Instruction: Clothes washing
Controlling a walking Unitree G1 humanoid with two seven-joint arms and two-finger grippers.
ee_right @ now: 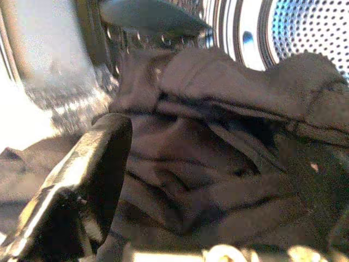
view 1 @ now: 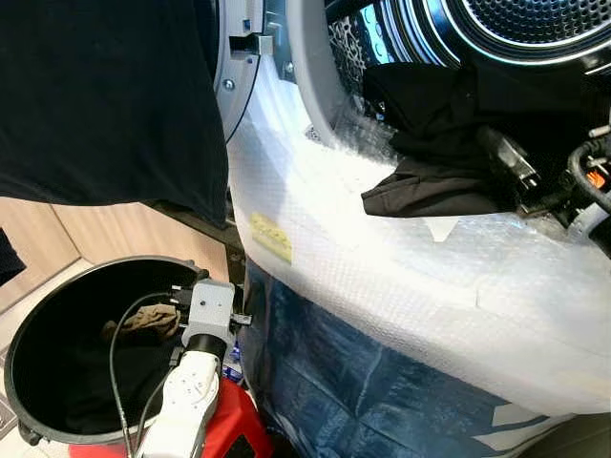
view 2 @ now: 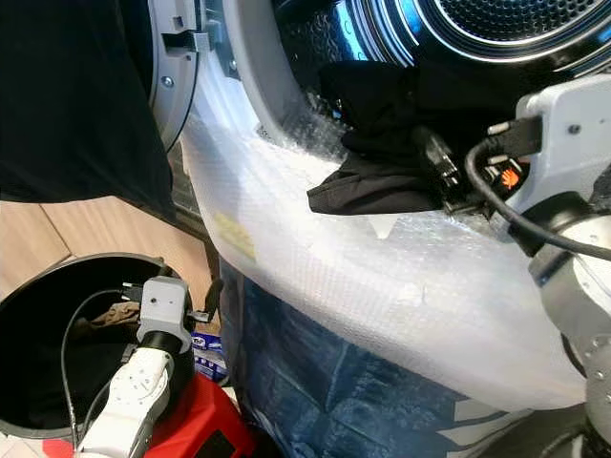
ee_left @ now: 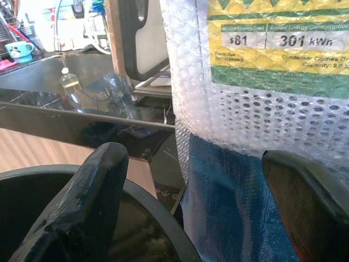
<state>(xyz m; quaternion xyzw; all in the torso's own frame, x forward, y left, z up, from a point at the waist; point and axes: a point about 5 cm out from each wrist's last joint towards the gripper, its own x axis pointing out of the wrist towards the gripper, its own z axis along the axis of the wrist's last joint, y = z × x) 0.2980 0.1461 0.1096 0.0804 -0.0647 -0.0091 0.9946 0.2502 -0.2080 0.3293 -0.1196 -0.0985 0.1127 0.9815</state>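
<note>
At lower centre you see a blue plastic sheet (view 1: 382, 372) beneath the bubble wrap (view 1: 410, 286), which carries a yellow label (view 1: 271, 237). A red stool (view 2: 196, 420) sits at the bottom edge. Wood-grain panelling (view 1: 115, 239) occupies the left. The left wrist view shows a yellow energy label (ee_left: 278, 38).

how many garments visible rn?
3, maybe more hidden. Black garment at the drum mouth by the right end effector; dark garment hanging upper left; brownish one in the black bin.
</note>
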